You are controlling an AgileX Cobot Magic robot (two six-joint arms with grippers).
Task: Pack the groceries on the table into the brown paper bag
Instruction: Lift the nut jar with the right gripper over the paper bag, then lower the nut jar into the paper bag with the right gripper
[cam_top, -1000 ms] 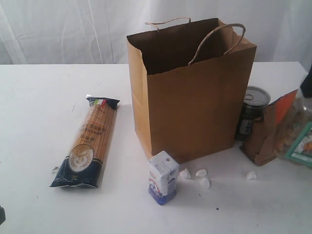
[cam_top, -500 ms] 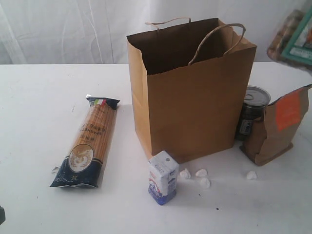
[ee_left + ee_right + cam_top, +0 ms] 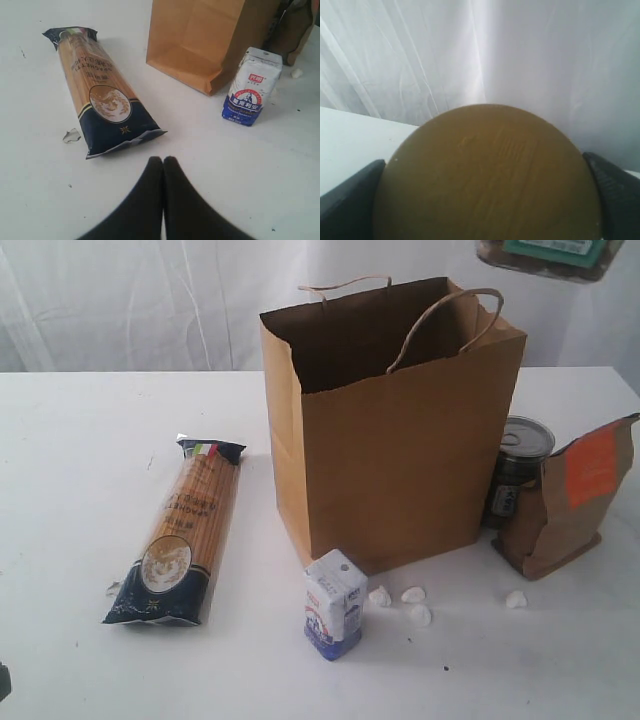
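Upper right of the frame, the right claw [image 3: 482, 210] grips the yellow-lidded jar [image 3: 545, 255], higher than the open brown paper bag [image 3: 400, 460]; the bag's dark inside hides any contents. The left claw [image 3: 163, 167] is pinched closed, empty.

The tool [image 3: 482, 200] grips the yellow-lidded jar [image 3: 487, 155].

Table [image 3: 80, 440] w/ bag [image 3: 400, 440], spaghetti pkt [image 3: 185, 535], carton [image 3: 335, 605], can [image 3: 518, 455], pouch [image 3: 570, 505], lumps [image 3: 413, 594].
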